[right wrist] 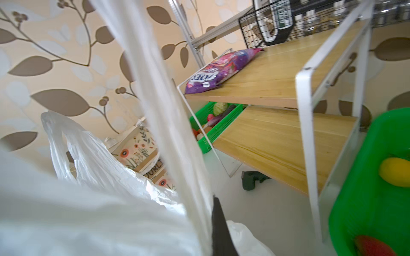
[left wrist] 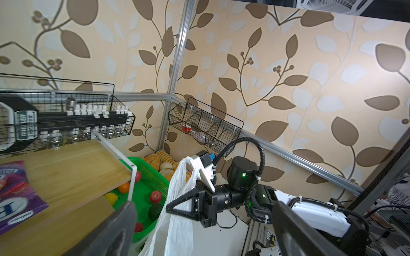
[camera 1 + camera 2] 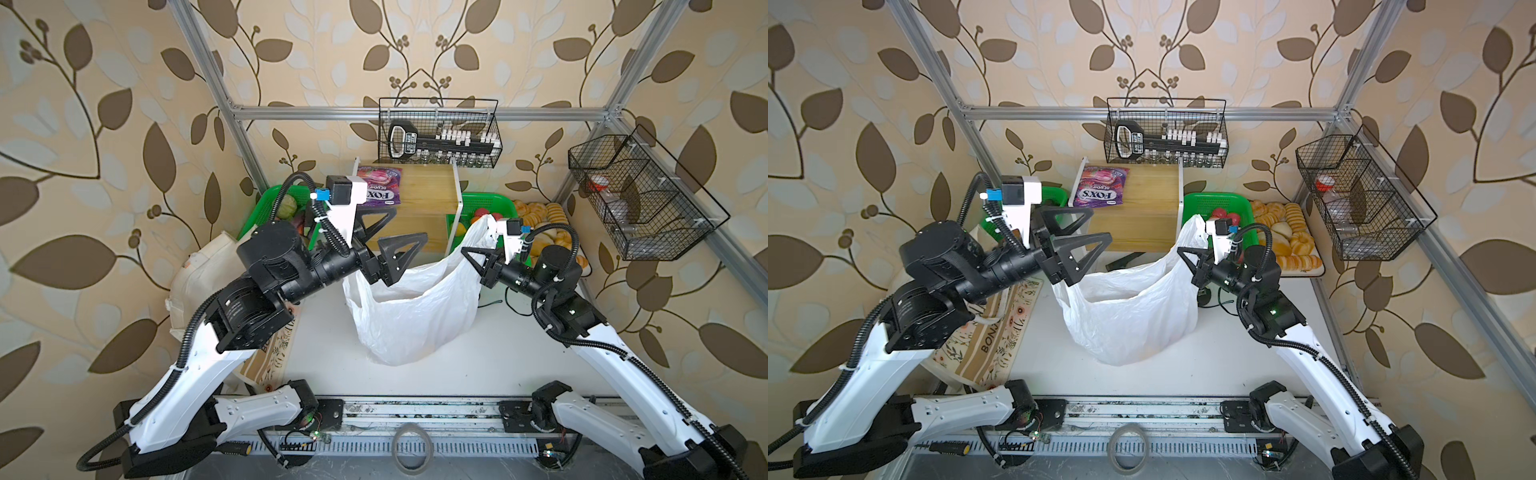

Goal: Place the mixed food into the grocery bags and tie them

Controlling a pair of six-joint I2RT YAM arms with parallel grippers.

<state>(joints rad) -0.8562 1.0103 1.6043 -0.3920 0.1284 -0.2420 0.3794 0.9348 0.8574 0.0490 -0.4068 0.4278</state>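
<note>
right fingers (image 2: 170,205) pinched shut on a loop handle (image 3: 484,226) of the white plastic bag (image 3: 415,324), holding its mouth open mid-counter. left fingers (image 3: 405,237) spread wide, empty, above the slumped far rim. I'd grab the purple Fox's packet (image 3: 380,185) off the top shelf (image 3: 424,195) and drop it centre-mouth. White counter (image 3: 498,357) looks slick and cramped: green baskets (image 3: 478,201) flank the shelf, canvas tote (image 3: 988,340) stands upright under the left arm.

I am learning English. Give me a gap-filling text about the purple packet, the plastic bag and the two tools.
The packet lies on the rack's ___ shelf.
The right tool holds the bag by its ___.
The left tool is ___.
Missing words: top; handle; open.
</note>
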